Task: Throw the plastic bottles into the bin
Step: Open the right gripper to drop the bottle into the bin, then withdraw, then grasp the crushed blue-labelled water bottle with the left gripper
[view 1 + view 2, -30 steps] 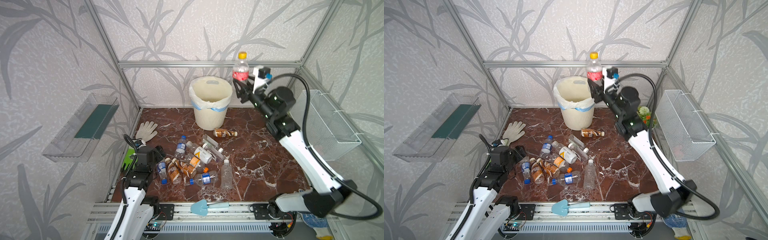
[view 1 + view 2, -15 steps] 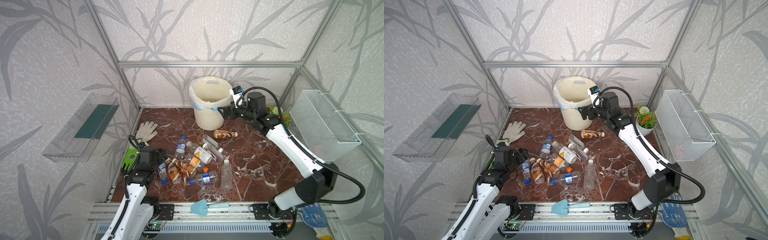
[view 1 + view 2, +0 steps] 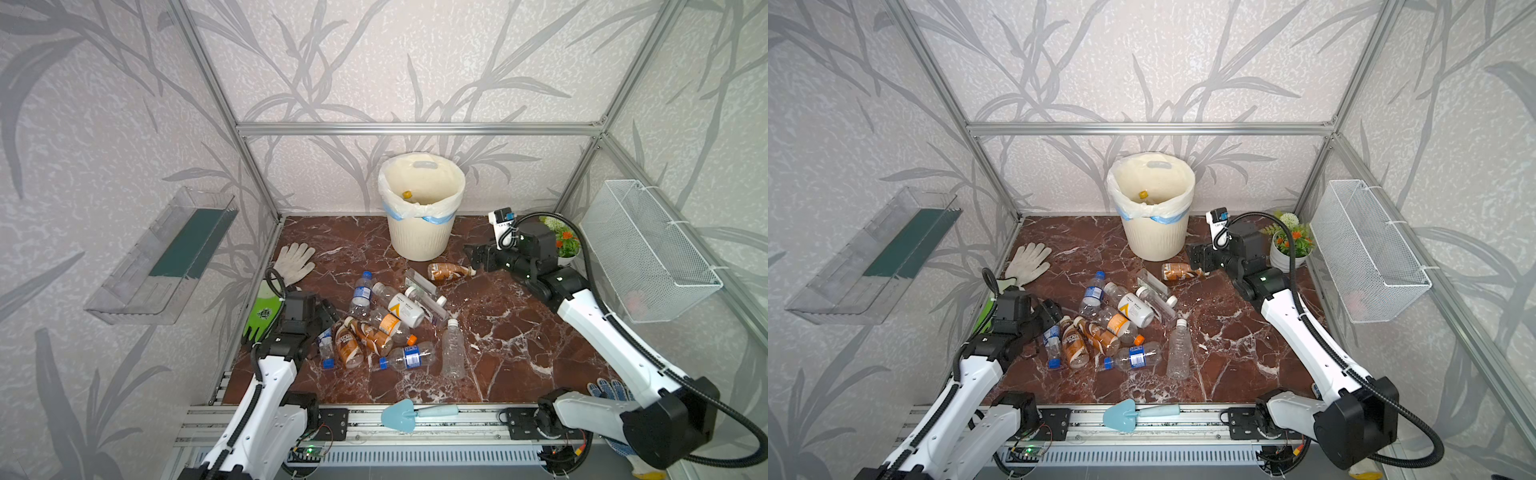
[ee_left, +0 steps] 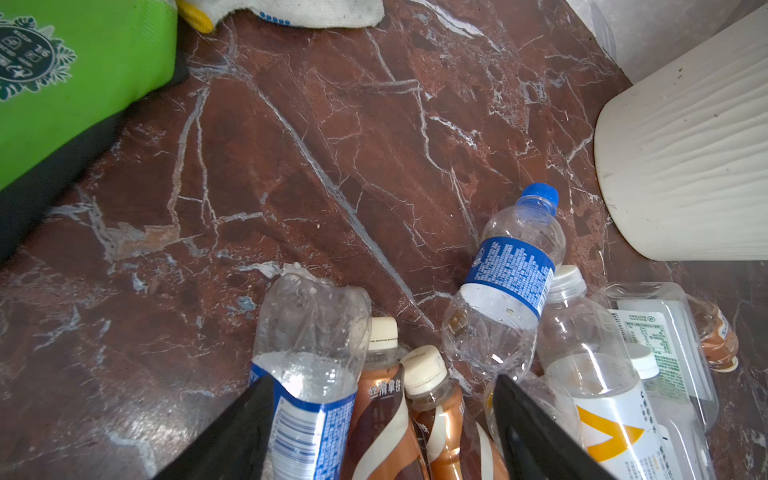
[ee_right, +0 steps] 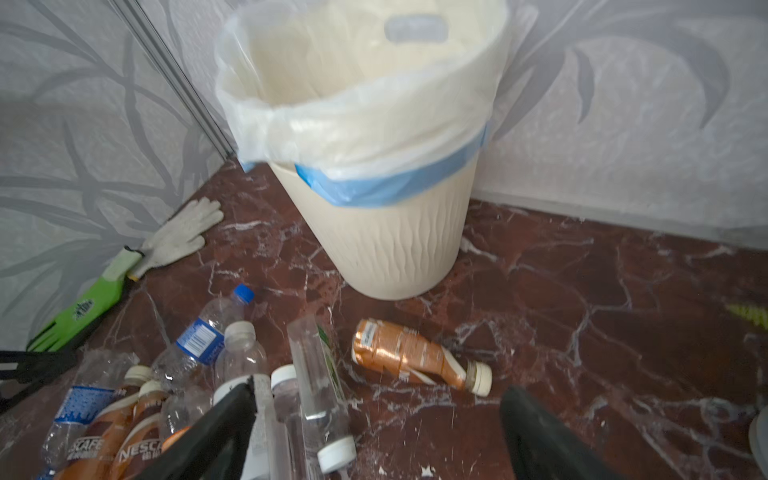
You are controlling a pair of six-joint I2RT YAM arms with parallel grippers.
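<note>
- Since a second ago the right gripper (image 3: 471, 257) (image 3: 1194, 255) has come down from above the bin (image 3: 419, 241) (image 3: 1152, 241) towards the marble floor (image 3: 519, 332), right of centre in both top views.
- The orange-capped bottle (image 3: 407, 194) (image 3: 1143, 194) it carried then now lies inside the bin, only its cap showing.
- The right gripper is released, with its jaws wide and empty, high above a brown-labelled bottle (image 3: 449, 272) (image 5: 407, 353) that lies below the bin.
- The left gripper (image 3: 328, 311) (image 4: 382, 382), lower left of centre, is spread open over the left edge of the bottle pile (image 3: 386, 324). A crushed blue-labelled bottle (image 4: 307, 353) lies below one finger.
- The bin stands upright at upper centre.
</note>
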